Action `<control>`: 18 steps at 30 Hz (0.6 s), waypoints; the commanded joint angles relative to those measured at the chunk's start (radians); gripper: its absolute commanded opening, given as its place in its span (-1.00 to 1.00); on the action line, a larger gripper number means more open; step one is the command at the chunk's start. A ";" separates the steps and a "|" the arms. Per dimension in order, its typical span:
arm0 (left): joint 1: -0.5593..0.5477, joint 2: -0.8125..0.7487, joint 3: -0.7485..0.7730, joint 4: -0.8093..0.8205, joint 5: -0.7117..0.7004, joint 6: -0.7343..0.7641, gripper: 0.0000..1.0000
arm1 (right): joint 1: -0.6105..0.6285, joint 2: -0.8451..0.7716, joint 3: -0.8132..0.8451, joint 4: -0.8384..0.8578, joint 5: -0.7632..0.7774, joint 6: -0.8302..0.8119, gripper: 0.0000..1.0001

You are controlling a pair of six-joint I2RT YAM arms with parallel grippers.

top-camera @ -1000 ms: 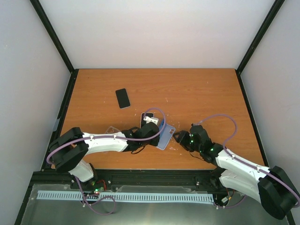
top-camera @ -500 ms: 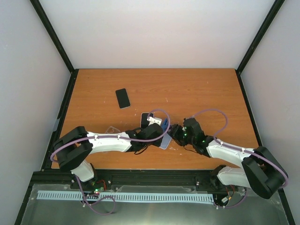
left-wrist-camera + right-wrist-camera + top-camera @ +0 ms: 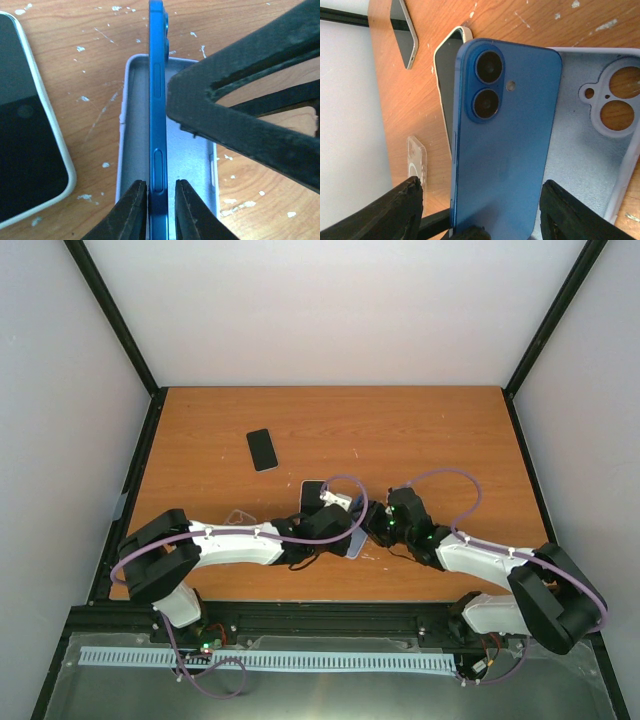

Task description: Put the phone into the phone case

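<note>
Left gripper opening around the blue phone, its two fingers loose at the phone's front and back faces near one end. The phone stands on its long edge, side buttons facing the left wrist camera, directly over the lilac phone case. The case lies open side up on the wooden table, near its front edge between the two arms; whether the phone's lower edge touches the case floor cannot be told.

Right gripper released, fingers spread wider than the phone and standing at either side of it. The right wrist view shows the phone's back with its two lenses, and beyond it the case's inner floor with the camera cut-outs.

A white-rimmed phone, dark screen up, lies just beside the case. A black phone lies farther back on the table, well apart. A clear case lies near the left arm.
</note>
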 commanded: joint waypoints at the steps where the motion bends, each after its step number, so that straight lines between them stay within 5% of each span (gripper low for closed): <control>1: -0.015 -0.002 0.016 0.056 0.057 0.023 -0.56 | -0.006 0.006 -0.001 0.016 0.008 -0.008 0.21; 7: -0.014 -0.009 -0.009 0.097 0.098 0.022 -0.44 | -0.007 -0.006 -0.020 0.000 0.024 -0.017 0.13; 18: -0.005 -0.059 -0.079 0.107 0.086 -0.085 -0.18 | -0.029 -0.013 -0.068 -0.033 0.039 -0.046 -0.34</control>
